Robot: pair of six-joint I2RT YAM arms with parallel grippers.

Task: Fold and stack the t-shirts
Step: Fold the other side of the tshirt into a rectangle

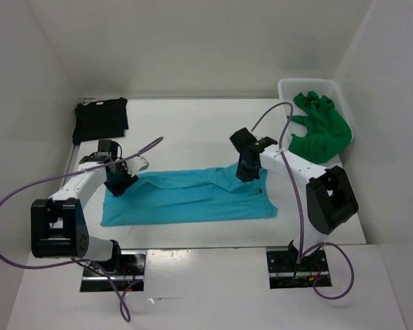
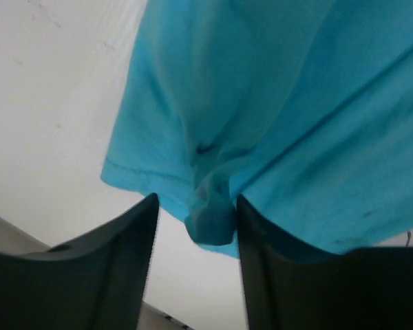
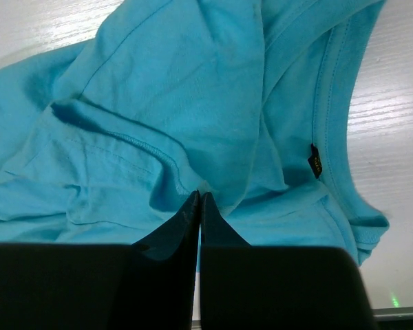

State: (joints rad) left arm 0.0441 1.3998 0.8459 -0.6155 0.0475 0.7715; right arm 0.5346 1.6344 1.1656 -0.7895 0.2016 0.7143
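The left arm (image 1: pixel 76 185) reaches forward and dips over the left end of the turquoise shirt (image 1: pixel 186 203), which lies spread across the middle of the table (image 1: pixel 193 130). Its left claw (image 2: pixel 196 199) stands apart with a bunched fold of that cloth hanging between the fingers, and the black shirt (image 1: pixel 100 118) lies flat at the far left corner. The right arm (image 1: pixel 296 168) bends in over the shirt's far edge beside the collar, the right claw (image 3: pixel 199 196) pressed together on a pinch of cloth. At the far right the white basket (image 1: pixel 289 86) holds the crumpled green shirt (image 1: pixel 320 130), heaped over its near rim.
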